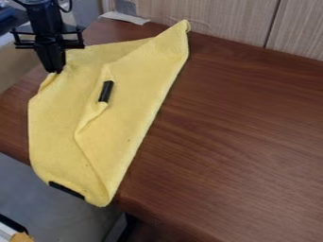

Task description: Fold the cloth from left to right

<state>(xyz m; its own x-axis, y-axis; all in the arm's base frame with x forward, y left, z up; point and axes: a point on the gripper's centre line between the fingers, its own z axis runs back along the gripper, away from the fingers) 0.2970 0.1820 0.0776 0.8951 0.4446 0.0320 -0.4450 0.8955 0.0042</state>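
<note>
A brown wood-grain table [240,127] carries a yellow cloth [135,104] — partly folded over itself. A pale strip [125,18] lies at its back edge.

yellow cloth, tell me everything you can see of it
The yellow cloth looks soft and textured, like a towel. It lies partly folded on the brown table, with a creased flap across its middle. One black strip shows near the centre, another along the bottom edge. Its top corner points toward the wall, its lower end juts past the table's edge, and the gripper meets its upper left edge.
</note>
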